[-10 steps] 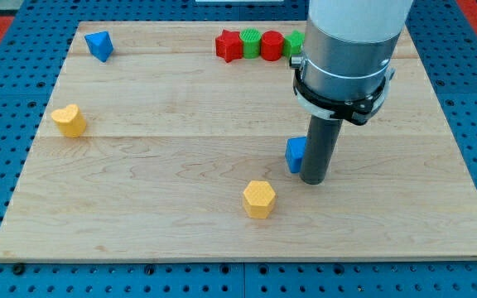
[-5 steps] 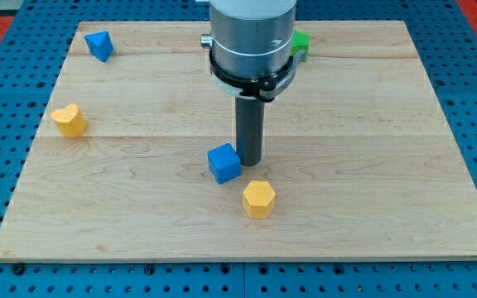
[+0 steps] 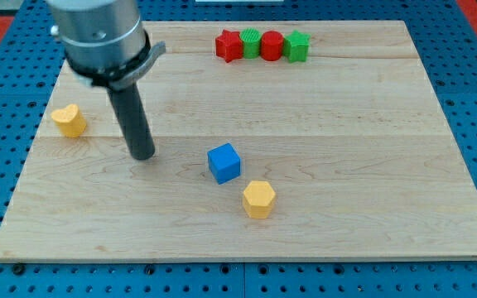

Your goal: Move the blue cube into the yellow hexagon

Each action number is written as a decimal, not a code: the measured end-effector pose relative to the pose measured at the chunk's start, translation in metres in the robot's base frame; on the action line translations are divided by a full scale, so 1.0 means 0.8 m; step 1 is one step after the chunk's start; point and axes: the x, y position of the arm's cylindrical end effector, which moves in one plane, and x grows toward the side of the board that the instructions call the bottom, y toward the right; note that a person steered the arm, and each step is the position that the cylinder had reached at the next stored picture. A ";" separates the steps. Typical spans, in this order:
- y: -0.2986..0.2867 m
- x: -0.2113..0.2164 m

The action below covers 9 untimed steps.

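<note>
I'm looking down on the wooden worktop [image 3: 371, 182] and my tip [image 3: 143, 156] sits well out to the view's left of the blue cube [image 3: 224, 162], with a clear stretch of bare wood between them — no contact at all. There is no pincer on this rig to report as spread or pressed together, only the straight dark rod, so nothing is being held. The blue cube lies near the middle of the board, and the yellow hexagon [image 3: 258, 199] is just beside it, down and toward the view's right; I can see a thin gap between their corners, so I judge them close but not touching. That puts the task most of the way along, I'd say: the cube is right next to its target, and what is left is one short shove down and to the right to close that gap. My tip is roughly on the correct side for it — up-left of the cube — though it needs to line up behind the cube's upper-left face first. Elsewhere, a yellow block [image 3: 69, 120] of rounded shape sits near the left edge, and a row of red star [image 3: 229, 45], green block [image 3: 250, 39], red cylinder [image 3: 272, 44] and green star [image 3: 297, 46] lines the top, all well apart from the action.
</note>
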 end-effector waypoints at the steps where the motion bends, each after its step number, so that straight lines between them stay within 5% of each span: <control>1: 0.019 0.018; 4: 0.134 -0.006; 7: 0.172 -0.055; 9: 0.155 -0.026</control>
